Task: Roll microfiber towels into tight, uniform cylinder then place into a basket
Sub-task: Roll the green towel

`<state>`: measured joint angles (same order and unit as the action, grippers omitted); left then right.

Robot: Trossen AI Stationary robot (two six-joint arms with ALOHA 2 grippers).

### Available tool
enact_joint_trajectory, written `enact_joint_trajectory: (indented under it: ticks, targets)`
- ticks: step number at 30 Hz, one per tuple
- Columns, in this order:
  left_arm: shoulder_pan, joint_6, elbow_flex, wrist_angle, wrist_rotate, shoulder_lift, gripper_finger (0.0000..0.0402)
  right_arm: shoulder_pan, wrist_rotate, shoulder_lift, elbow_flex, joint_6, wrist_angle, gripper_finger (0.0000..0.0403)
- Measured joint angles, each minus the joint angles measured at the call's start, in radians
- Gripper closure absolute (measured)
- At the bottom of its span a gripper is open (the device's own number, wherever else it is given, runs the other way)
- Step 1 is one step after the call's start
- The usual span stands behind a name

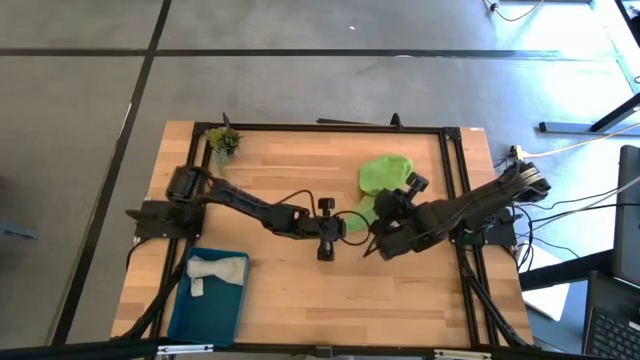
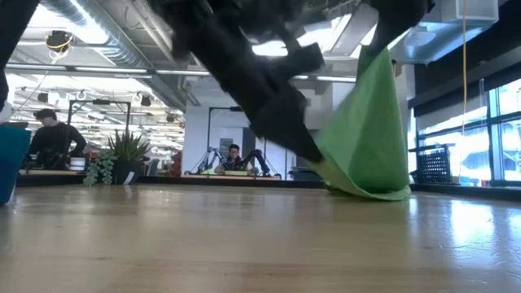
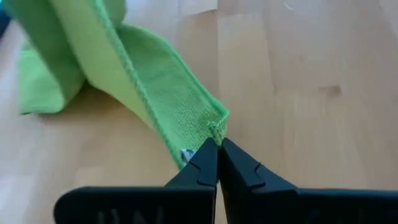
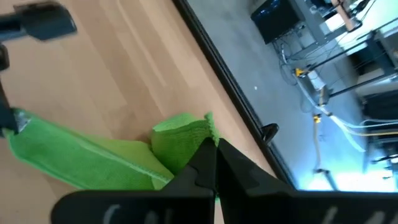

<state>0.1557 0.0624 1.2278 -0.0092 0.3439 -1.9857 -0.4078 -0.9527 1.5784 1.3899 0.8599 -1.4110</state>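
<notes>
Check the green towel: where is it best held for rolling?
By its corners, as now: left gripper shut on one hemmed corner from the table's middle, right gripper on another. The green towel is limp, so corner grips keep its edge stretched.

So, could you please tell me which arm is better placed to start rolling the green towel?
Probably left: the left pincer is shut on a free corner of the green towel near the table, while the right pincer holds another part lifted.

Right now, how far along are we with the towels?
Done: the grey towel lies in the basket. In hand: the left gripper and right gripper each pinch a corner of the green towel, which is unrolled. Left: rolling it and placing it in the basket.
</notes>
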Motion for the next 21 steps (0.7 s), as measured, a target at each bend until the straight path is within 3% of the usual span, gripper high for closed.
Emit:
enact_joint_trajectory:
  ticks: [9, 16, 21]
  targets:
    - [0.003, 0.001, 0.001, -0.253, 0.120, 0.284, 0.0401, 0.028, 0.009, -0.140, 0.000, 0.021, -0.002, 0.0399]
    - [-0.027, 0.075, 0.002, -0.371, 0.320, 0.532, 0.0401, 0.077, 0.004, -0.238, 0.000, -0.028, 0.007, 0.0399]
    - [-0.094, 0.132, 0.002, -0.369, 0.304, 0.663, 0.0401, 0.098, -0.051, -0.299, 0.000, -0.058, 0.029, 0.0399]
